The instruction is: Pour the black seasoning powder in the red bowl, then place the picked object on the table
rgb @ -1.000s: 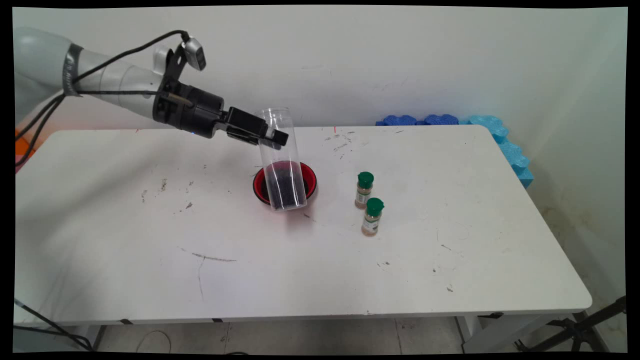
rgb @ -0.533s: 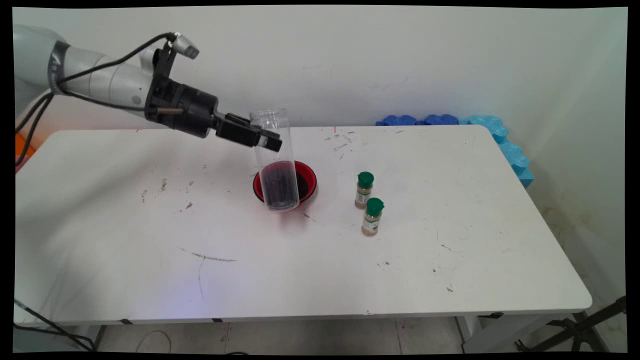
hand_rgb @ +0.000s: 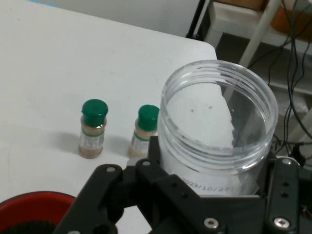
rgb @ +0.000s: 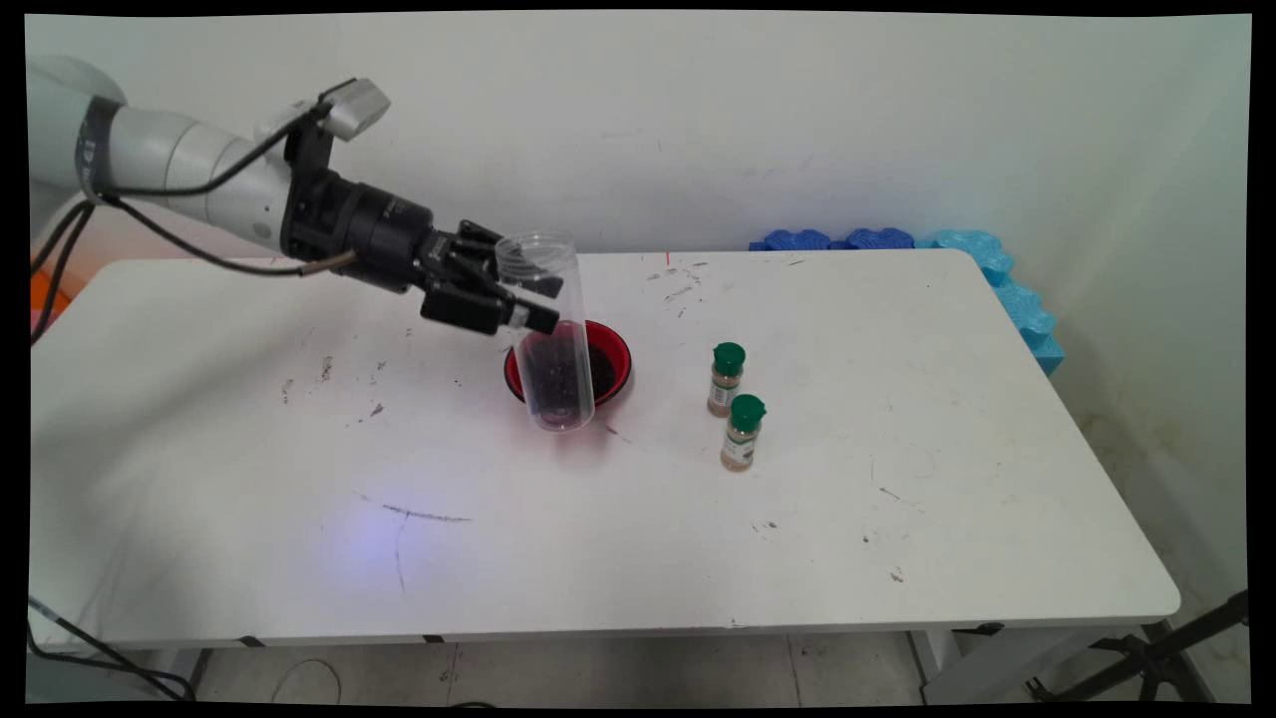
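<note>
My gripper is shut on a clear plastic jar, gripping it just below its open mouth. The jar hangs nearly upright above the near left rim of a red bowl with dark contents. In the hand view the jar looks empty, and my gripper clasps it from both sides. Two spice bottles with green caps stand to the right of the bowl, one behind the other. Both bottles and the red bowl's rim also show in the hand view.
Blue foam pieces lie against the wall at the table's back right corner. The white table carries scuff marks. In the hand view, the table's far corner and cabling behind it lie beyond the jar.
The hand has rolled about its axis and drawn back to the left. The jar has swung from a lean to nearly upright and shifted slightly left and down, still held.
</note>
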Robot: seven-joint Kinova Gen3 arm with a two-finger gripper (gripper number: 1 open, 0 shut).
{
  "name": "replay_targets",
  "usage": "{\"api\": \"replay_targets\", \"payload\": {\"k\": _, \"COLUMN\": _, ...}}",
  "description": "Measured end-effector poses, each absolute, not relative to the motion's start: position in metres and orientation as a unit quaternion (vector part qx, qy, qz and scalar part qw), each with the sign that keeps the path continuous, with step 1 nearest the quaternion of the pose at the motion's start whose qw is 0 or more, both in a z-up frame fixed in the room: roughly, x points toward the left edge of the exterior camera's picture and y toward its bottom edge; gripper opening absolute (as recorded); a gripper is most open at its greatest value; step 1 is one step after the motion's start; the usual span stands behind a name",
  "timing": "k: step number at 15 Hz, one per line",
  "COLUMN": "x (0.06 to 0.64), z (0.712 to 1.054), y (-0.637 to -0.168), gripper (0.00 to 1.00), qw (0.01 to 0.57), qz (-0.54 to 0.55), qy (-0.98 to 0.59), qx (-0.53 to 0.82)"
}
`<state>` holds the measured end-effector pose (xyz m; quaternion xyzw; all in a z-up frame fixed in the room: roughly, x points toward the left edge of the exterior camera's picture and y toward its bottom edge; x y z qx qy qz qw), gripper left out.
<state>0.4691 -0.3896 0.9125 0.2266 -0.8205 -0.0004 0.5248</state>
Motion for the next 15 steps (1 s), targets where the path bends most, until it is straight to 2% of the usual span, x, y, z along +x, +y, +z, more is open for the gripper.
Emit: {"api": "replay_targets", "payload": {"k": 15, "x": 0.439, "z": 0.867, "y": -0.359, "gripper": 0.0, "qw": 0.517, "qz": 0.041, "qy": -0.842, "qx": 0.148}}
